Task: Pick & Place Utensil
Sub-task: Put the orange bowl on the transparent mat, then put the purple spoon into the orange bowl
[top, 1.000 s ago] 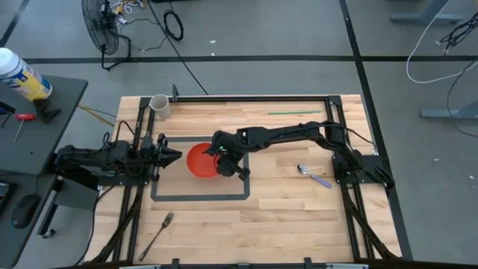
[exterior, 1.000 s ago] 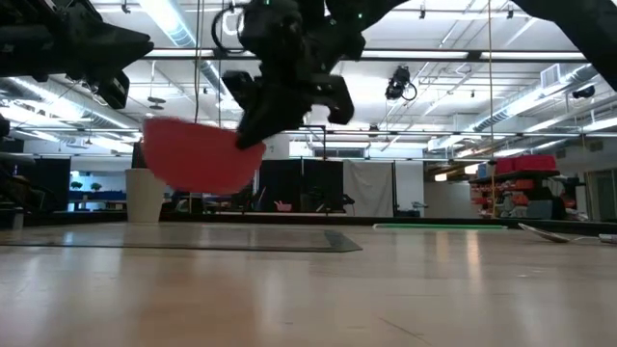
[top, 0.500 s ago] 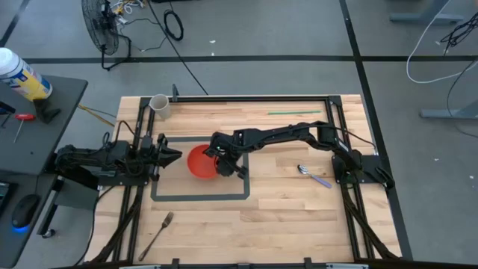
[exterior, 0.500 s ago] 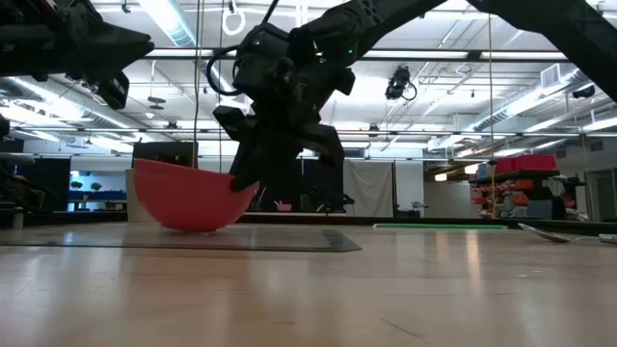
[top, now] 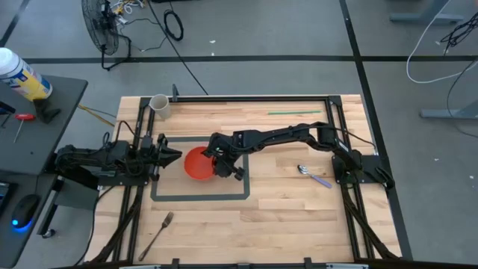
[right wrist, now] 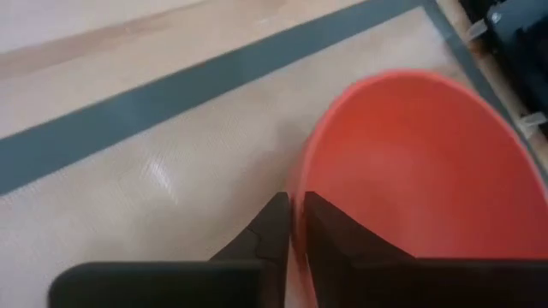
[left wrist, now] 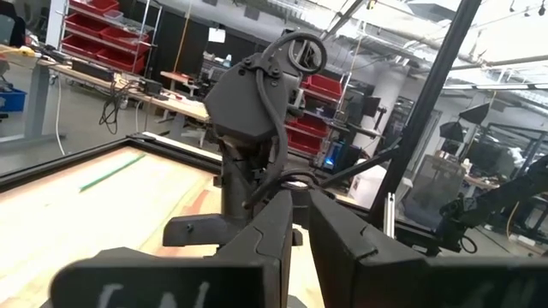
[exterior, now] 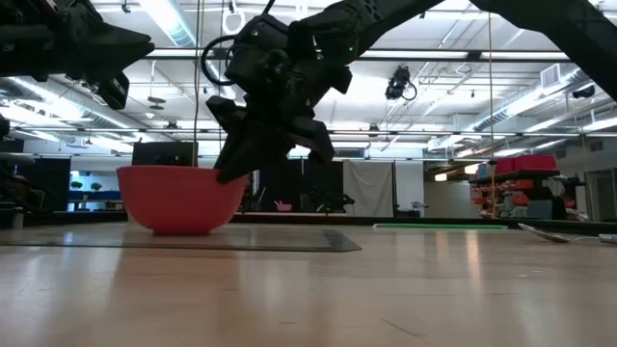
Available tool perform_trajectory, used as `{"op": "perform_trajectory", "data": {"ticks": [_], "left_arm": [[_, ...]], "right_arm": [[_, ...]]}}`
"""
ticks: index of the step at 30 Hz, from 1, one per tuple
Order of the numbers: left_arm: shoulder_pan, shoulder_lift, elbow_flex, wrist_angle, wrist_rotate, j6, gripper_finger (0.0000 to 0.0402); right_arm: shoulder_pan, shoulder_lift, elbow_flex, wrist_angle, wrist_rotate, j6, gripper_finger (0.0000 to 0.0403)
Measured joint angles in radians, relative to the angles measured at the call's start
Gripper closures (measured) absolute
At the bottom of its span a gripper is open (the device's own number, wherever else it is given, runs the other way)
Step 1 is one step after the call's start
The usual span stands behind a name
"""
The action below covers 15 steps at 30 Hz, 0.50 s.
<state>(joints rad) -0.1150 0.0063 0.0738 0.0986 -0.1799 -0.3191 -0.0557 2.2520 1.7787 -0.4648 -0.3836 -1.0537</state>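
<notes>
On a side table to the left of the worktop (top: 284,217), a white and yellow bottle (top: 22,75) is seen, and a white cup (top: 159,104) stands near the worktop's far left corner. The left arm is held raised at the left edge of the worktop, with the left gripper (top: 170,157) pointed toward the middle; its jaws are seen pressed together in the left wrist view, with nothing between them. A fork (top: 155,234) lies on the wood near the front left, outside the dark tape rectangle (top: 202,197) marked on the worktop. A red bowl (top: 199,162) rests upright on the worktop in the middle of that rectangle, just beside the left gripper, and in the low view its base is seen seated on the surface. The right arm is stretched across from the right side, and the right gripper (top: 222,166) is set at the bowl's right rim. In the right wrist view the bowl's rim is seen running between the two fingers (right wrist: 272,231), which stand only slightly apart, one outside the wall and one inside; whether the rim is pinched or merely straddled cannot be told. A spoon (top: 314,175) with a pale purple handle lies on the wood to the right, well apart from the bowl and near the right arm's base. A thin green strip (top: 294,113) lies along the far edge.
</notes>
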Motion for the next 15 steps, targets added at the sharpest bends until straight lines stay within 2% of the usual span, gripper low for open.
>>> {"op": "perform_trajectory", "data": {"ticks": [11,15], "left_arm": [[0.0,0.0,0.0,0.0,-0.001,0.0,0.0356],[0.0,0.0,0.0,-0.002,-0.002,0.0,0.0356]], "right_arm": [[0.023,-0.007,-0.013,0.059,0.013,0.071,0.0318],[0.056,-0.063,-0.014,0.05,0.041,0.078,0.0303]]}}
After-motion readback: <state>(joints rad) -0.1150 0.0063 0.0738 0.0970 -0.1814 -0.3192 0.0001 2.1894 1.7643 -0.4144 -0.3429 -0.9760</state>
